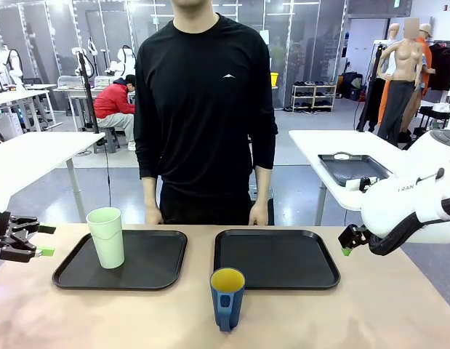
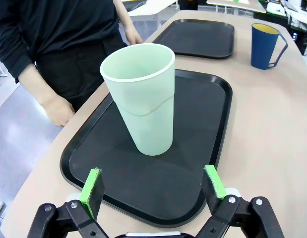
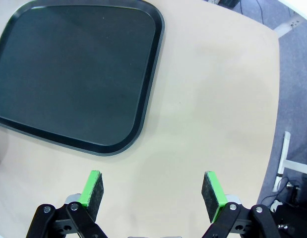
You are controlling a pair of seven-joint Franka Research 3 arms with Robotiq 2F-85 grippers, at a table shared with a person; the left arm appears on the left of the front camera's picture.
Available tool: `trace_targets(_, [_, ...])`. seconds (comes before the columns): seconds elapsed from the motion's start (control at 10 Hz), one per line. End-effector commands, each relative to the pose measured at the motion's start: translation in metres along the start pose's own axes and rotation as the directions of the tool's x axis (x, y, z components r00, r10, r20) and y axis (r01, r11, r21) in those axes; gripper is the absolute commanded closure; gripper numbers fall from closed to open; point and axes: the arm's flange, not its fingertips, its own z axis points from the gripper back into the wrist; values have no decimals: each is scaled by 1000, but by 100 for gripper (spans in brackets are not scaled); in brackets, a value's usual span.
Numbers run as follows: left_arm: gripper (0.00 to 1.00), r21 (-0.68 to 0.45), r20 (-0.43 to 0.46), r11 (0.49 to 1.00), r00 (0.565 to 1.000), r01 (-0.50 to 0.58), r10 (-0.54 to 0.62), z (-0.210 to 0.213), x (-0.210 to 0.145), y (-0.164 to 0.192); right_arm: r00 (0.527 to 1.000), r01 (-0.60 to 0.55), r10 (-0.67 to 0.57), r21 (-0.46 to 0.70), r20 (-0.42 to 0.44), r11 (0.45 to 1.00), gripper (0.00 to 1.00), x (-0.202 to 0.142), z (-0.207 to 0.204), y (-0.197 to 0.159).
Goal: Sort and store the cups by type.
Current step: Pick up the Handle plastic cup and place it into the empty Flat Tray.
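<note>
Left pincer (image 1: 44, 240) in the front view hangs at the left edge of the bench (image 1: 399, 305), its green-padded jaws spread wide and holding nothing, pointing toward the left black tray (image 1: 155, 254). On that tray, toward its left side, the pale mint-green tumbler (image 1: 106, 238) stands upright. The dark blue mug (image 1: 227, 298), yellow inside, stands upright on the bare bench near the front edge, in front of the left end of the right black tray (image 1: 275, 258), touching neither tray. The right pincer (image 1: 348, 243) hovers beside the right tray's right edge, well apart from both cups; from here its opening is hard to judge. A person in black stands at the far side with one hand (image 1: 153, 214) and the other hand (image 1: 259, 213) at the bench edge.

From the left wrist, the left pincer (image 2: 152, 183) gapes fully, empty, its pads (image 2: 92, 186) over the near rim of the tray (image 2: 208, 119). The tumbler (image 2: 143, 99) stands just ahead of the open jaws, not touching them. Farther off, the mug (image 2: 265, 44) stands on the bench (image 2: 272, 148) with its handle turned away from the second tray (image 2: 203, 37). The person's hand (image 2: 59, 109) rests by the bench edge.

From the right wrist, the right pincer (image 3: 152, 191) is spread wide and empty above bare bench (image 3: 208, 99), its pads (image 3: 92, 191) just clear of the corner of the black tray (image 3: 69, 69).
</note>
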Motion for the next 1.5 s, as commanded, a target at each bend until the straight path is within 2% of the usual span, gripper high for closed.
trace_targets(0.0, [0,4,17,1000,1000,9,-9,-1,-1,2,1000,3,-3,4,-1,1000,0,0,-1,-2])
trace_targets(1.4, [0,4,17,1000,1000,9,-9,-1,-1,2,1000,3,-3,4,-1,1000,0,0,-1,-2])
